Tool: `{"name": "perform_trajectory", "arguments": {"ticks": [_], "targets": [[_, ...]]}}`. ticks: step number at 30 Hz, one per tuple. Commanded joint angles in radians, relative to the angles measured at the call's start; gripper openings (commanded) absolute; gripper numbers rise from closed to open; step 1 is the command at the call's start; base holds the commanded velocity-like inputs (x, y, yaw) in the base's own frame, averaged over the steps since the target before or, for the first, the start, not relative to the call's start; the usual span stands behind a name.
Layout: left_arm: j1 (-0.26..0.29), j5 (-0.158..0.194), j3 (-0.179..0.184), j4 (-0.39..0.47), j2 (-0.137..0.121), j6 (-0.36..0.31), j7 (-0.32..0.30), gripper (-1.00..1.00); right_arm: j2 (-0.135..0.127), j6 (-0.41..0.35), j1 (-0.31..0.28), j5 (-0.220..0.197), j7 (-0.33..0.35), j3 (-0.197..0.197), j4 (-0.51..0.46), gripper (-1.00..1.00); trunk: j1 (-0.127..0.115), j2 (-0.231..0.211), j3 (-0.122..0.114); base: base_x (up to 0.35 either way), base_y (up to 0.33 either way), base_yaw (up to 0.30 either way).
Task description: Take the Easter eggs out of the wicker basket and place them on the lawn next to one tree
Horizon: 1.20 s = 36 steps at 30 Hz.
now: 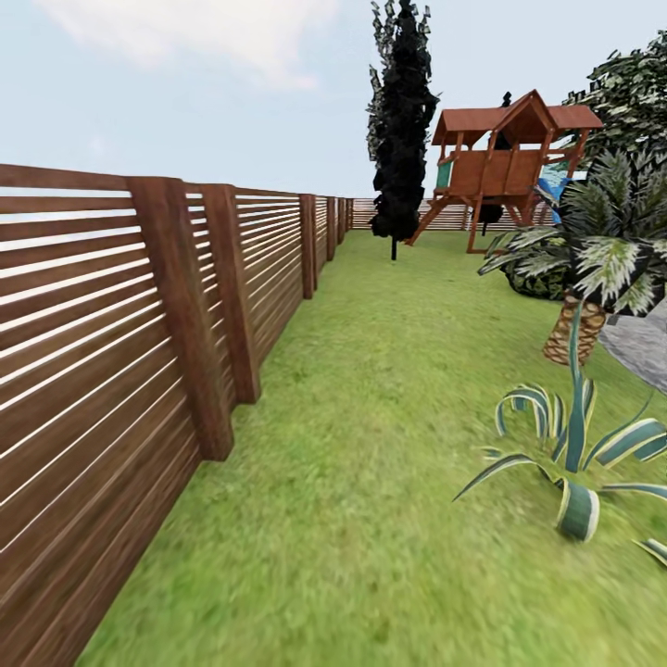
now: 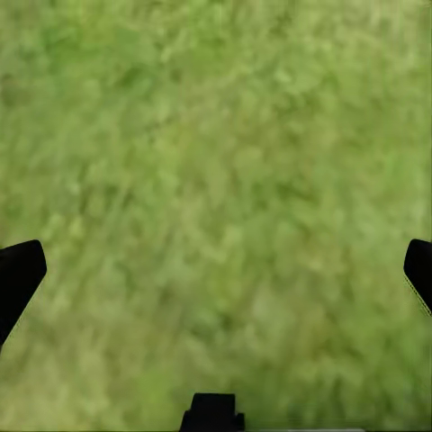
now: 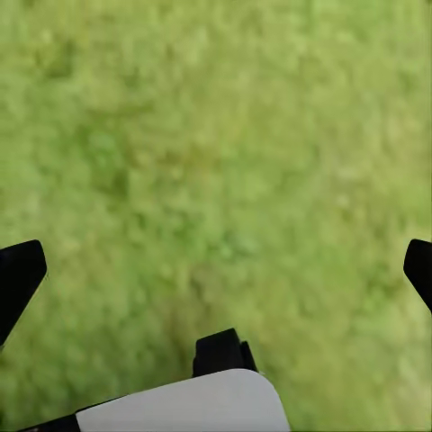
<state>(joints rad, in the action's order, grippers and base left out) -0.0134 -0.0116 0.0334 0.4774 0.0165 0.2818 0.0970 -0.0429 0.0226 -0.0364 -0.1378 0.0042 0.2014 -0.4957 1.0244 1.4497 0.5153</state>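
The lawn [image 1: 371,417] stretches ahead as a long green strip beside a fence. The Easter eggs and the wicker basket are out of view. In the left wrist view my left gripper [image 2: 216,270] hangs open over bare grass [image 2: 216,180], its dark fingertips [image 2: 18,274] far apart at the frame's two sides. In the right wrist view my right gripper [image 3: 216,270] is open too, over plain grass [image 3: 216,162], with nothing between its fingertips [image 3: 18,270].
A slatted wooden fence [image 1: 139,315] runs along the left. A dark cypress-like tree [image 1: 400,120] and a wooden playhouse [image 1: 505,162] stand far ahead. A short palm [image 1: 593,269], a striped agave plant [image 1: 574,454] and a grey paved patch [image 1: 644,347] line the right.
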Motion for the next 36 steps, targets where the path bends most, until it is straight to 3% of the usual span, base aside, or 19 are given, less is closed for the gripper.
{"name": "perform_trajectory", "arguments": {"ticks": [1, 20, 36], "targets": [[0.0, -0.002, 0.004, 0.001, 0.0, 0.001, 0.007, 1.0, 0.0, 0.003, 0.0, -0.01, 0.0, 0.0, 0.0, 1.0, 0.001, 0.0, 0.001, 0.336, 0.0, -0.105], [0.0, -0.002, 0.004, 0.001, 0.0, 0.001, 0.007, 1.0, 0.0, 0.002, 0.0, -0.01, 0.0, 0.0, 0.0, 1.0, 0.001, 0.0, 0.001, 0.336, 0.065, -0.079], [0.0, -0.002, 0.005, 0.001, 0.0, 0.001, 0.007, 1.0, 0.0, 0.002, 0.0, -0.01, 0.0, 0.0, 0.0, 1.0, 0.001, 0.0, 0.001, 0.336, 0.093, -0.005]]}}
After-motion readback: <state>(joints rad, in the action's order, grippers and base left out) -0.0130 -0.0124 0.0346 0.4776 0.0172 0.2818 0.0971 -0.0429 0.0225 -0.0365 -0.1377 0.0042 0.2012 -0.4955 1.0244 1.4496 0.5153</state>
